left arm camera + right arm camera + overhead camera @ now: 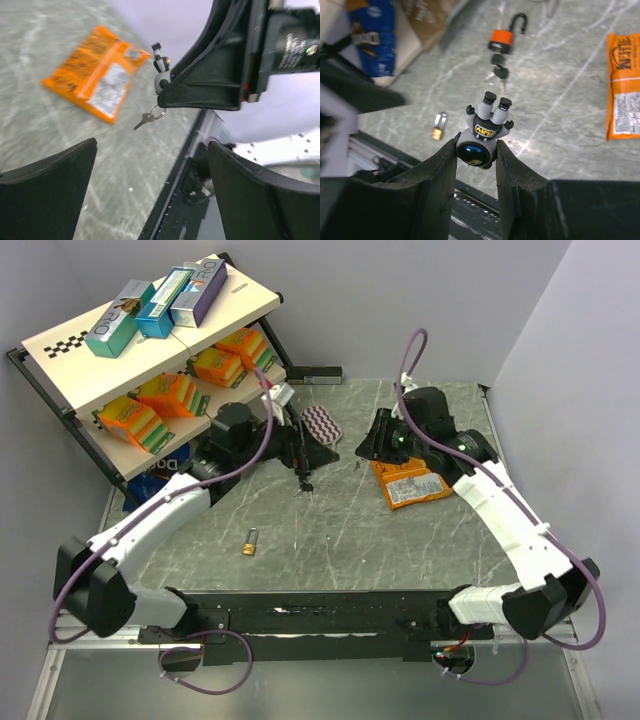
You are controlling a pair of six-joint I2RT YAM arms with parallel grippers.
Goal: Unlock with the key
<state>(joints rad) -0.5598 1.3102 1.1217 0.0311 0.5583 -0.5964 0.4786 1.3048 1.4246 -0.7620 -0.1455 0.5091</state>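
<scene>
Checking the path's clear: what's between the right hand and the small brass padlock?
Only bare tabletop between right hand and brass padlock, shown in the right wrist view.

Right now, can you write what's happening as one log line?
left hand: open, empty | right hand: shut on keychain figure | key: dangling | brass padlock: on table

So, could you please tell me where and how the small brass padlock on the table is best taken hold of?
Grip the brass padlock by its squat body, coming straight down from above and closing across its two side edges. It lies flat on the table, apart from everything else, so its sides are open as well as its top; the thin shackle would probably slip.
</scene>
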